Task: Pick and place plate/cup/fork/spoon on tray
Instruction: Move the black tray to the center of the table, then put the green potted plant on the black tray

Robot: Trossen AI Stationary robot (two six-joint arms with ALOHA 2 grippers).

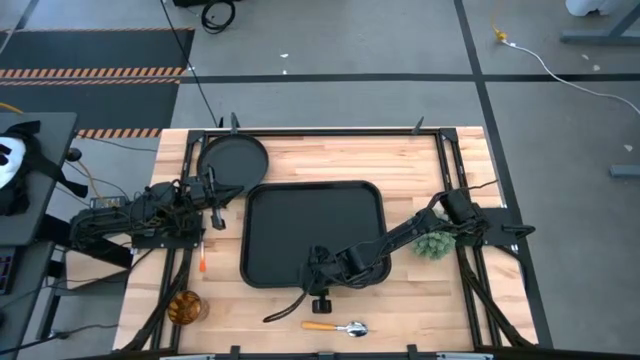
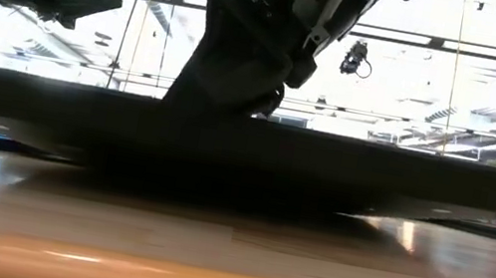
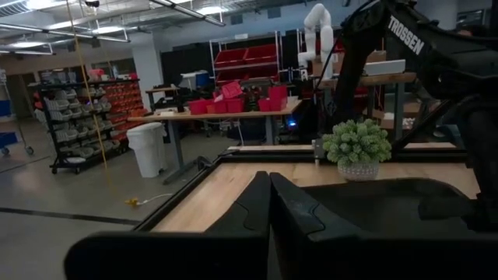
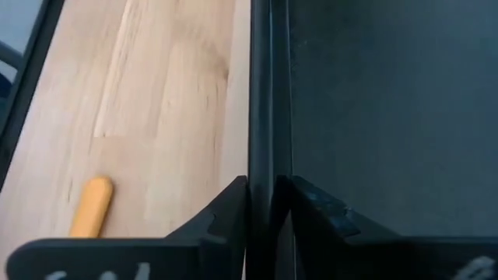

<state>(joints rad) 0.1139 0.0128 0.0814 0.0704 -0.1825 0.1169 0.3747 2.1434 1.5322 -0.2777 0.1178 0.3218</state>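
The black rectangular tray (image 1: 312, 225) lies in the middle of the table. My right gripper (image 1: 320, 280) is at the middle of its near edge, partly open around the rim. The round black plate (image 1: 233, 158) lies at the far left. The amber cup (image 1: 185, 307) stands at the near left. The red-orange fork (image 1: 203, 262) lies left of the tray. The spoon (image 1: 337, 327) lies near the front edge, just beyond my right gripper; its yellow-orange handle (image 4: 92, 206) shows in the right wrist view. My left gripper (image 3: 270, 206) is shut and empty, hovering at the left. My right gripper has the tray's near rim (image 4: 268, 117) between its two fingers, one finger (image 4: 226, 214) outside the tray and one (image 4: 315, 206) inside it. The fingers slant down from the far right and lie across the rim. The tray's near side is raised off the table.
A small potted plant (image 1: 432, 245) stands right of the tray, under my right arm. A dark cable (image 1: 285, 308) hangs from my right gripper above the wood between tray and spoon. Black frame rails run along the table's left, right and far sides.
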